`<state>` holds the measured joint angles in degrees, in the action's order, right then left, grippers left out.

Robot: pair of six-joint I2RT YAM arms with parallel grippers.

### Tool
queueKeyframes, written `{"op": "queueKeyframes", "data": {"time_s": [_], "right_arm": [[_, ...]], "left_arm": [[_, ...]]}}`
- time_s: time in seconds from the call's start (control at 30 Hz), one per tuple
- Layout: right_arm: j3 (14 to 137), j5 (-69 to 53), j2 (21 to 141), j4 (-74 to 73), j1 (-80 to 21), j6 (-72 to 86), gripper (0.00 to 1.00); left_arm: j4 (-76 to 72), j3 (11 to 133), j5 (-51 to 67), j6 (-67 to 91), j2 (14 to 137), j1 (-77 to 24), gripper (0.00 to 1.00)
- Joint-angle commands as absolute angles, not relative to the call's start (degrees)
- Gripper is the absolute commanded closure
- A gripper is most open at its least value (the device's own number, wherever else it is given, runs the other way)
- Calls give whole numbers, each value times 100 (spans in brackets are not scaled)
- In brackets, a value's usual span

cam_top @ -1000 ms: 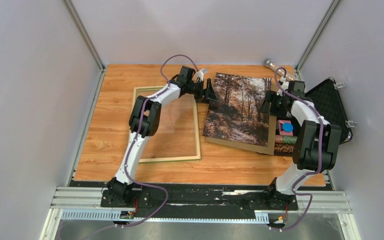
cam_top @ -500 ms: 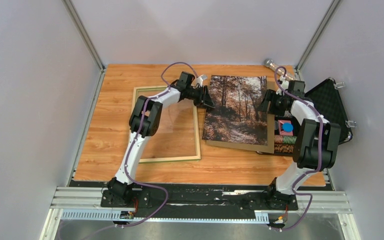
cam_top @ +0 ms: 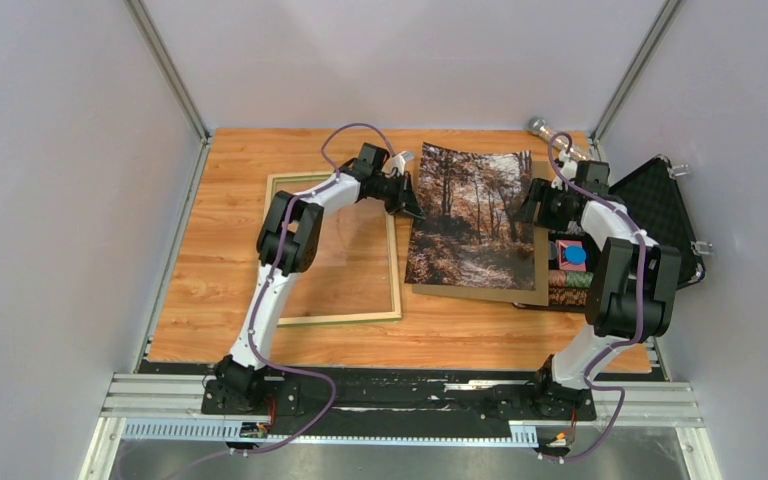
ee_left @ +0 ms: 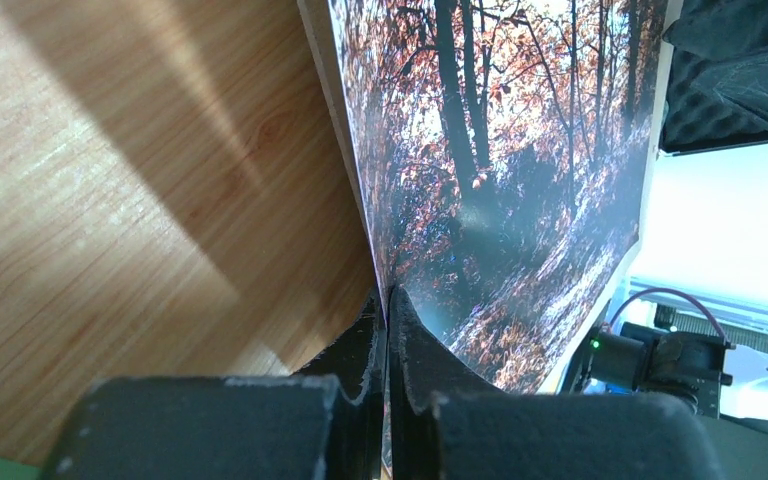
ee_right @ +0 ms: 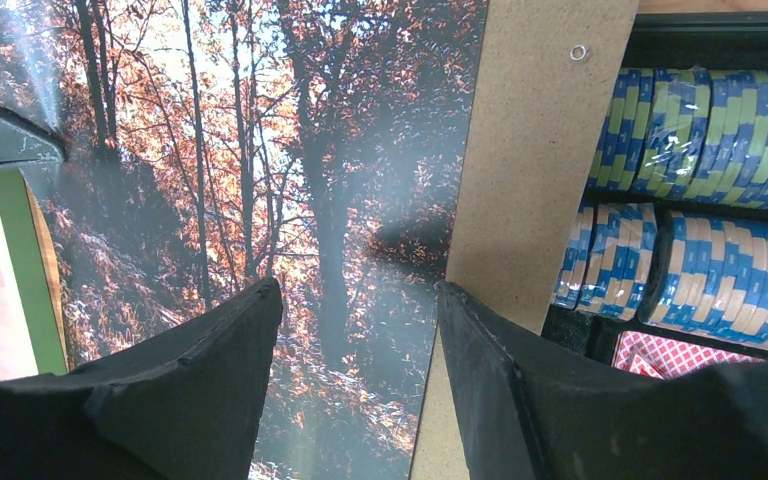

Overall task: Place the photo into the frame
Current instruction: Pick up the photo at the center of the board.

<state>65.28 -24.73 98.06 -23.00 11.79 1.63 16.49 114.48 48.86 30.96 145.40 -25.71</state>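
- The photo [cam_top: 475, 215] rests on the brown backing board [cam_top: 541, 272], right of the frame [cam_top: 332, 318], which lies empty on the table [cam_top: 215, 250]; insertion is not yet begun.
- The left end effector [cam_top: 412, 206] pinches the photo's left edge.
- The right end effector [ee_right: 360, 292] hovers spread over the photo's right edge, holding nothing.
- A second ago the left jaws stood wide; now the photo's left edge curls upward.
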Motion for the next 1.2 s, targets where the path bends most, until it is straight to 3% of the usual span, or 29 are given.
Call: {"op": "queueKeyframes", "data": {"time_s": [0.0, 0.4, 0.43, 0.47, 0.53, 0.87, 1.17], "right_arm": [[6268, -2093, 10113, -2553, 1228, 111, 37], [6299, -2149, 9956, -2577, 1274, 202, 30], [6308, -2191, 9909, -2586, 1274, 222, 27], [6321, -2242, 9875, -2599, 1274, 240, 16], [6364, -2355, 9791, -2644, 1274, 271, 8], [6710, -3462, 9127, -2756, 1186, 493, 7], [7578, -3786, 8950, -2744, 99, 580, 8]], "left_arm": [[1940, 11501, 4575, 2670, 14068, -2465, 100], [1943, 11529, 4771, 2992, 13589, -2435, 100], [1943, 11526, 4766, 3021, 13566, -2435, 100], [1936, 11524, 4765, 3084, 13530, -2435, 100], [1934, 11518, 4764, 3169, 13474, -2435, 100], [2492, 11510, 4610, 3013, 12828, -2435, 100], [3616, 11477, 3982, 2237, 11812, -2311, 100]]}}
